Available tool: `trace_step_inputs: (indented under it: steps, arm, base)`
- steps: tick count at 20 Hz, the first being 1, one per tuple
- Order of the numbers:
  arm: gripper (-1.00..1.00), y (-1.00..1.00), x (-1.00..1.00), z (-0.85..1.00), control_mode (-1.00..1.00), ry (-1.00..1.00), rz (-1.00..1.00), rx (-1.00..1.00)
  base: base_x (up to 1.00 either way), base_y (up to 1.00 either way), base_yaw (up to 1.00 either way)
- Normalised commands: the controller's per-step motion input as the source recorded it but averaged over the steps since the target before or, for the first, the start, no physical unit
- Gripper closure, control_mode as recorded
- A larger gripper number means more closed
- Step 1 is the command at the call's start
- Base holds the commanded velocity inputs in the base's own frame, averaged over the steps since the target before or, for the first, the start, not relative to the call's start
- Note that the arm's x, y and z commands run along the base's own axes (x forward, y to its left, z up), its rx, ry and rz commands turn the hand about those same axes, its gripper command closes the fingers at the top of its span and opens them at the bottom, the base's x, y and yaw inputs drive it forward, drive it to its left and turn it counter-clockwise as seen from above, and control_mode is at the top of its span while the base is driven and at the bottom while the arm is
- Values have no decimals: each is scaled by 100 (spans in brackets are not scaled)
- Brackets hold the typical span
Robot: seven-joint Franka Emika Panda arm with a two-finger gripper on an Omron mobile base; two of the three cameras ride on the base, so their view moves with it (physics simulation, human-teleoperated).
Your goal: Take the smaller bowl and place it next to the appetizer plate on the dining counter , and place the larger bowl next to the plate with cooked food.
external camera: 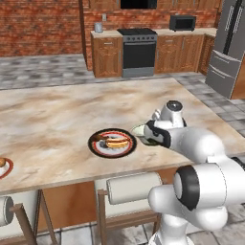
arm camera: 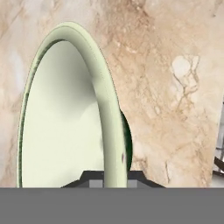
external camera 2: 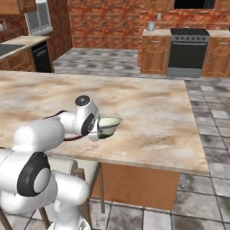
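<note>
Low over the dining counter (external camera: 57,115), gripper (arm camera: 114,177) pinching the larger bowl (external camera 2: 109,125).

Appetizer plate (external camera: 3,167) cut by left edge; larger bowl (external camera: 139,130) mostly hidden behind hand; fingertips barely showed.

White arm (external camera: 201,148) — dark joints, rounded links

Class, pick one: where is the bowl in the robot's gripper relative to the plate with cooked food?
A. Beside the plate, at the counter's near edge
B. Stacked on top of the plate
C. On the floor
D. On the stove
A: the larger bowl, rim pinched by the shut gripper, is just beside the plate with cooked food on the dining counter.
</note>
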Motion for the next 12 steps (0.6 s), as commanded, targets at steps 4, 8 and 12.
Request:
trace_step_inputs:
  steps: [4,8,12]
  arm:
    - [100,0,24,-30,-100,0,0,0]
    - [100,0,24,-28,-100,0,0,0]
    - [100,0,25,-29,-100,0,0,0]
  base:
    - [0,0,0]
    - [0,0,0]
    - [0,0,0]
